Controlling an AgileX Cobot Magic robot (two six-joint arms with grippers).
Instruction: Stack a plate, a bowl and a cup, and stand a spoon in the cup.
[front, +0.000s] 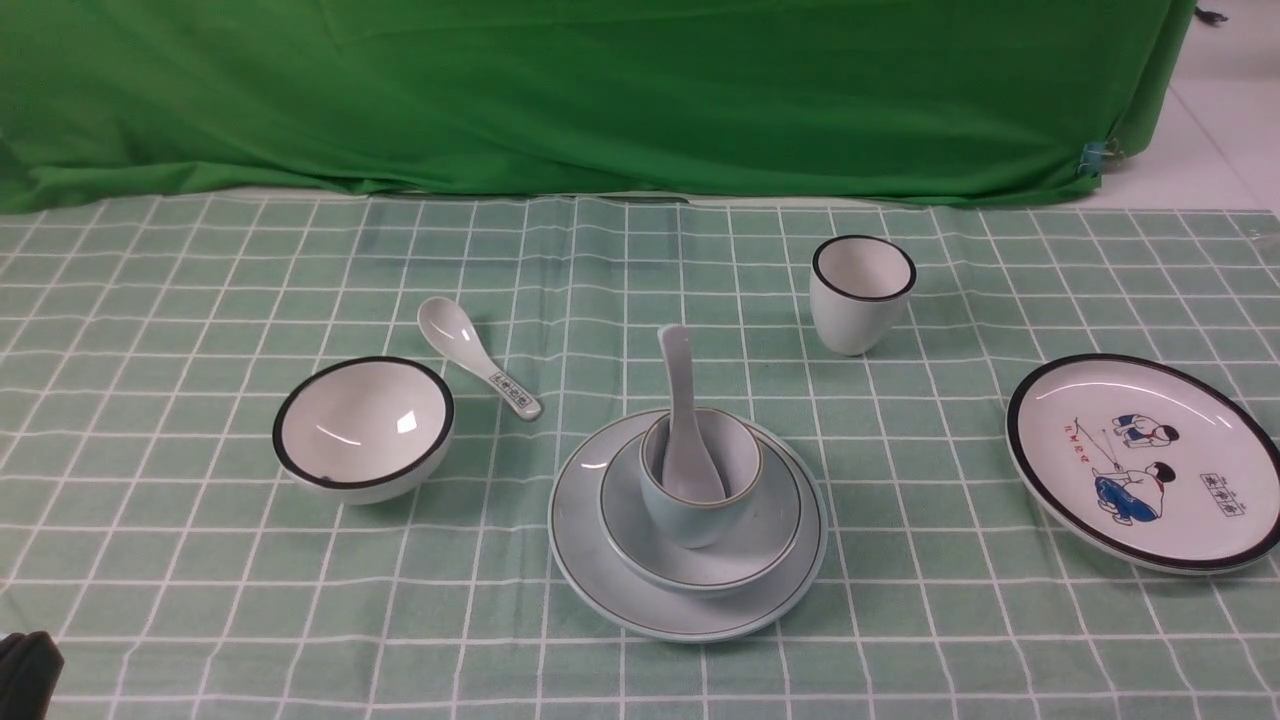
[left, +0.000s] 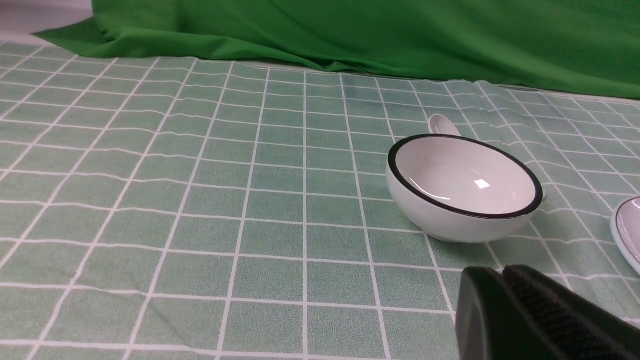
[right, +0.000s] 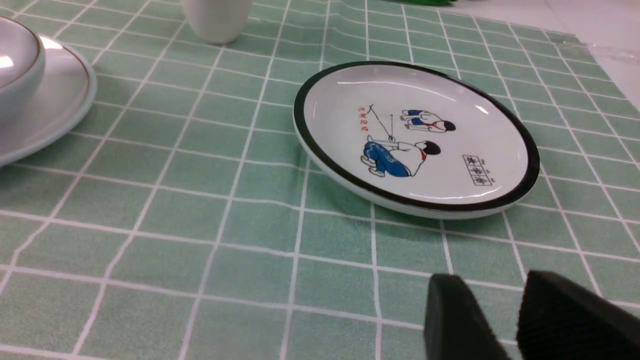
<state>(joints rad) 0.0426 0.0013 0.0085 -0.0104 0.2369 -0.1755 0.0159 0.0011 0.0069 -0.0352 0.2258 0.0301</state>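
The pale blue-green plate (front: 600, 560) lies at the centre of the checked cloth. The matching bowl (front: 770, 520) sits on it, and the small cup (front: 690, 510) stands in the bowl. The plain white spoon (front: 680, 400) stands in the cup, handle up and leaning back. My left gripper (left: 500, 270) is shut and empty, low near the front left corner (front: 25, 670), short of the white bowl. My right gripper (right: 489, 277) is open and empty, near the cartoon plate; the front view does not show it. The right wrist view catches the plate's rim (right: 60, 100) and the bowl's wall (right: 15, 60).
A white bowl with a black rim (front: 363, 428) sits left of the stack, a pattern-handled spoon (front: 475, 355) behind it. A black-rimmed white cup (front: 862, 292) stands at the back right and a cartoon plate (front: 1145, 460) lies far right. Green cloth (front: 600, 90) hangs behind.
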